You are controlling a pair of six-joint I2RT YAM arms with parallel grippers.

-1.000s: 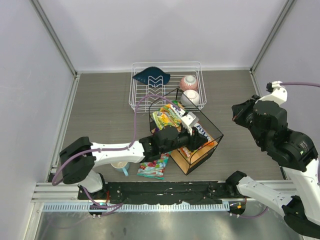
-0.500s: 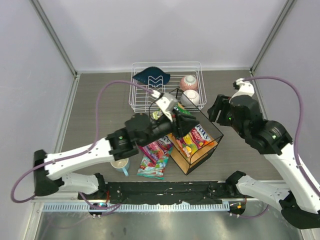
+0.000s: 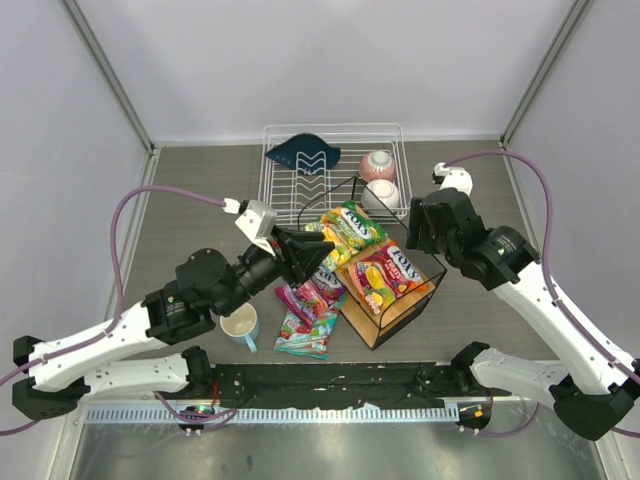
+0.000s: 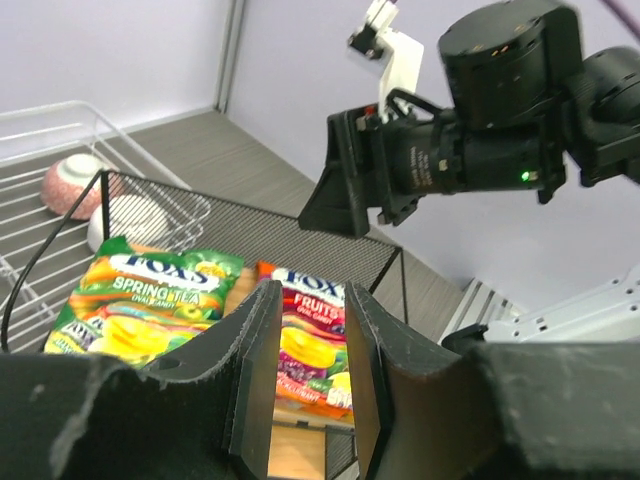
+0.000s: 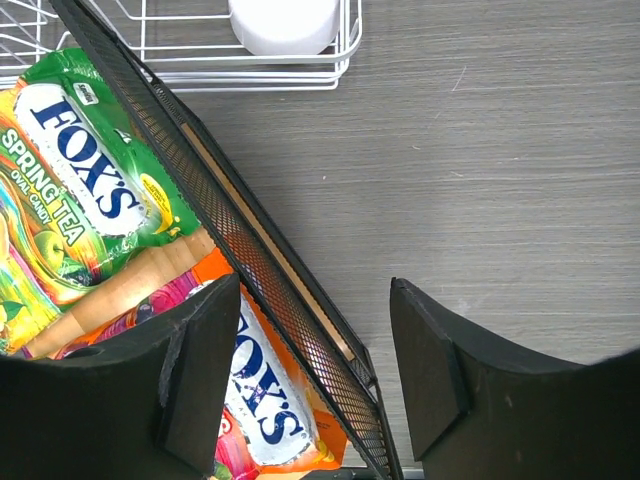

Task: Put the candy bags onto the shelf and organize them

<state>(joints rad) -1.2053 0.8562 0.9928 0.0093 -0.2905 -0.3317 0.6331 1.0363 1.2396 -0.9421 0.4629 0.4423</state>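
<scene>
my left gripper [image 3: 303, 256] was barely parted, right gripper [image 5: 315, 290] spread wide, both empty | purple glossy FOX'S candy bag [image 3: 310, 298] lay close by my left fingers, outside the black-wire, tan-board shelf [image 3: 400, 310] | judged best: pinch its edge, lift clear over the wire

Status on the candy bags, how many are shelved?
Two of four done: green bag and orange-red bag lie on the shelf. Nothing in hand; left gripper and right gripper are open, empty. Remaining: purple bag and teal bag, on the table beside the shelf.
</scene>
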